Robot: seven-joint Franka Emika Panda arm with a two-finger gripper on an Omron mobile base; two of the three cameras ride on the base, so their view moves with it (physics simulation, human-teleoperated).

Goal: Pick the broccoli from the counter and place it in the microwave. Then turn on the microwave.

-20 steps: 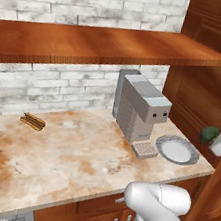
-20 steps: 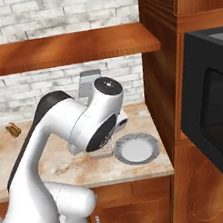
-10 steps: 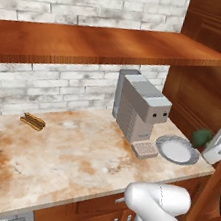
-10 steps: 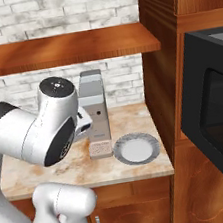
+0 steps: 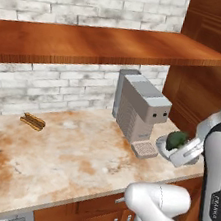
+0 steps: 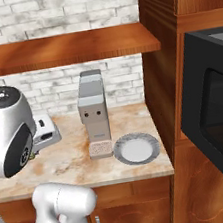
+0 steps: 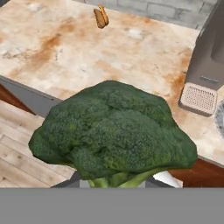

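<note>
Counter (image 5: 64, 161) spans both base views, beige with orange-brown mottling, on reddish cabinets; it bears everything but the target. Microwave (image 6: 216, 113) is built into the wooden column to the right of the counter, dark window door facing out; the visible part of the door looks shut, so judged that it must be opened, or approached from another side, before anything goes in. Wooden shelf (image 5: 93, 41) runs above the counter against the brick wall, which limits how high the arm can carry over that zone. Coffee machine (image 5: 137, 112) stands toward the counter's right end, its drip grille in front; round grey plate (image 6: 137, 148) lies just beside it on the microwave side, bare. Brown pastry (image 5: 33, 121) sits well apart, far left near the wall, irrelevant to the task. Broccoli (image 7: 114, 133) is off the counter, held aloft in front of the slab edge; in the hand view the crown faces the camera and the pale stem points down toward the fingertips, consistent with a grasp on the stem. Gripper (image 5: 183, 150) closed around the broccoli, floret seen dark green at the hand in the left base view. Judged stage: pick complete, transport to microwave pending.
</note>
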